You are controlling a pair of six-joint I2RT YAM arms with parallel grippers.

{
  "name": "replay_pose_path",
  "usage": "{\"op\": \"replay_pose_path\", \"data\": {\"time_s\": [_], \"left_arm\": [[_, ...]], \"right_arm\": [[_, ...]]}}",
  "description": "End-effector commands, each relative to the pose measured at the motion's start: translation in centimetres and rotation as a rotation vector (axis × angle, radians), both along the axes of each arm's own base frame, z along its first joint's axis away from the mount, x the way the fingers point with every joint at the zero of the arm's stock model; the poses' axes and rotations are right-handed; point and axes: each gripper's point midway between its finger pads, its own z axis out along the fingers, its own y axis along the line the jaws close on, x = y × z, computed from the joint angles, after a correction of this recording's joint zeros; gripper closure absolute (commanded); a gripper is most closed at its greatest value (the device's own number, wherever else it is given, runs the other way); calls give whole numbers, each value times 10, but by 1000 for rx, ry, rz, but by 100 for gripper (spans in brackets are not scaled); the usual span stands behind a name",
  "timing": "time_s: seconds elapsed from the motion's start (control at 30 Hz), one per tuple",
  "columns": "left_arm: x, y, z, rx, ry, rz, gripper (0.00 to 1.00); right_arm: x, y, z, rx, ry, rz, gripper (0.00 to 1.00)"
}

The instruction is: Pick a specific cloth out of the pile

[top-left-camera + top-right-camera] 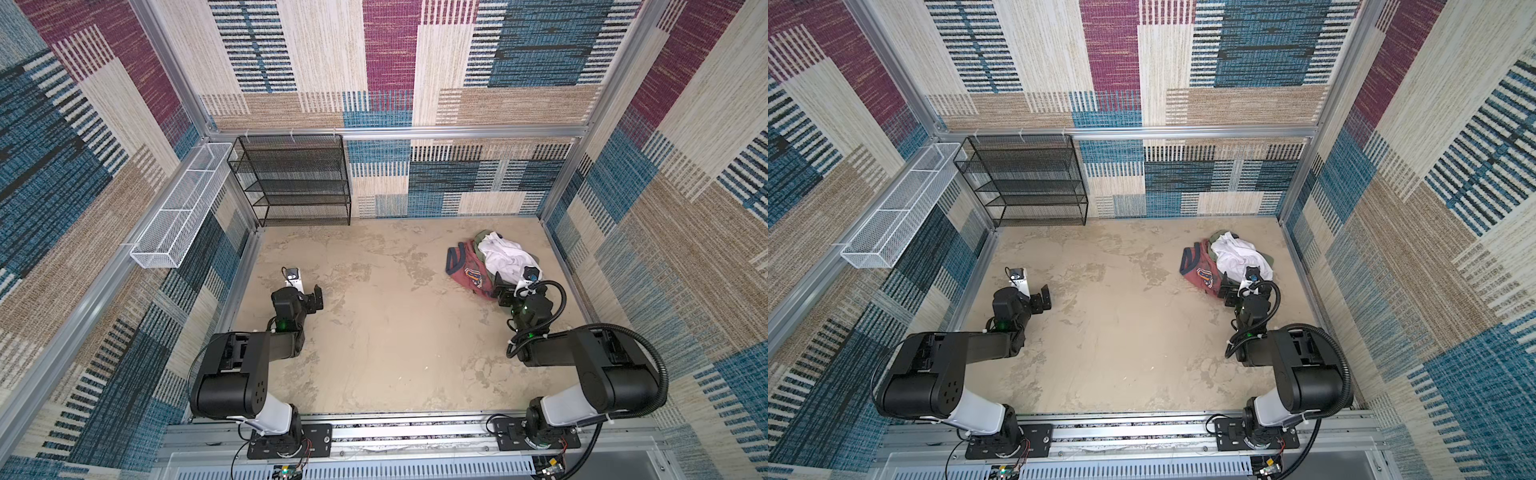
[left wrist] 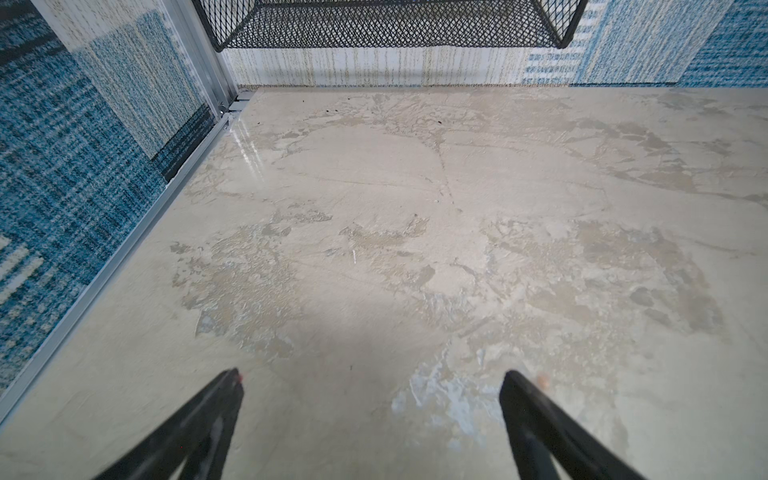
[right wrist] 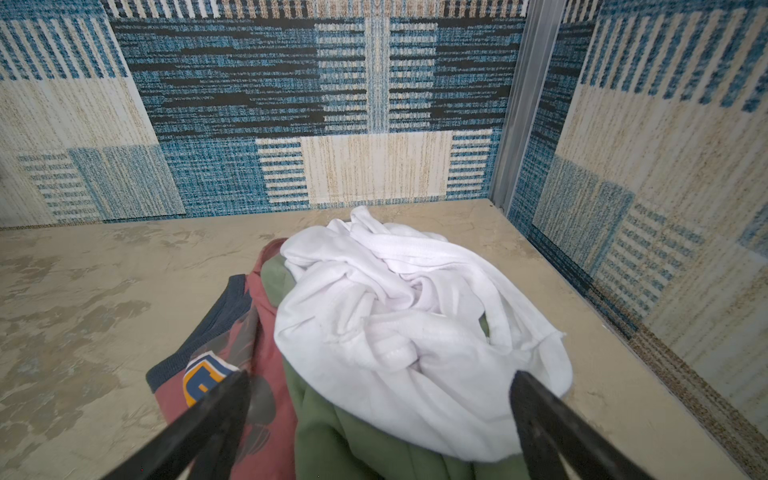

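The pile (image 1: 494,262) (image 1: 1229,259) lies at the table's far right. The cloth (image 1: 467,272) (image 1: 1200,274) (image 3: 262,345), faded red with navy trim and a blue and orange print, spreads out from the pile's left side, partly under a white garment (image 1: 505,255) (image 3: 399,316) and an olive-green garment (image 3: 340,436). My right gripper (image 1: 508,291) (image 1: 1234,291) (image 3: 380,376) hangs open over the pile's near edge, one finger above the red print and the other above the white fabric. My left gripper (image 1: 315,299) (image 1: 1043,300) (image 2: 372,374) stands open over bare table at the left, holding nothing.
A black mesh shelf (image 1: 297,178) (image 2: 390,20) stands against the back wall at the left. A white wire basket (image 1: 183,208) is fixed to the left wall. The carpeted right wall (image 3: 648,232) runs close beside the pile.
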Motion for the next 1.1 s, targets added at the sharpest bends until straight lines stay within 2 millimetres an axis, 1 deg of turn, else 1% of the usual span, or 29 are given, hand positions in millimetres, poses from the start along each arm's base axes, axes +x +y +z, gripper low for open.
{"op": "replay_pose_path", "data": {"time_s": [0.0,0.4,0.47,0.5,0.53,0.57,0.63,0.67,0.73,0.8,0.83,0.9,0.93,1.0,1.07], "left_arm": [[3,-2,5,-8,-23,-11,0],[2,-2,5,-8,-26,-11,1],[2,-2,6,-6,-29,-11,5],[2,-2,9,-5,-39,-13,9],[0,-2,13,-7,-42,-10,15],[-2,0,21,-3,-51,2,19],[-8,3,37,-2,-54,26,24],[-10,6,51,-4,-73,40,29],[-15,7,60,-41,-46,64,32],[-13,-2,72,-101,-51,48,35],[-11,-9,77,-124,-46,26,37],[-9,-26,82,-149,-18,-9,38],[-7,-35,86,-161,-2,-25,38],[-6,-51,87,-188,47,-54,40],[-7,-66,86,-207,89,-85,40]], "right_arm": [[1,1,5,6,-20,7,0],[3,1,5,6,-15,8,0],[2,1,5,6,-16,8,0],[2,1,6,5,-20,7,0],[3,-1,7,5,-14,-5,0],[9,-2,9,9,11,-14,2],[19,3,19,-4,44,11,11],[22,4,30,0,37,7,13],[23,7,54,33,2,8,12],[29,12,71,48,17,-11,13],[34,18,77,45,42,-15,15],[43,35,82,14,103,3,19],[46,46,81,-2,139,10,21],[50,69,79,-16,199,44,25],[49,87,68,4,261,75,29]]}}
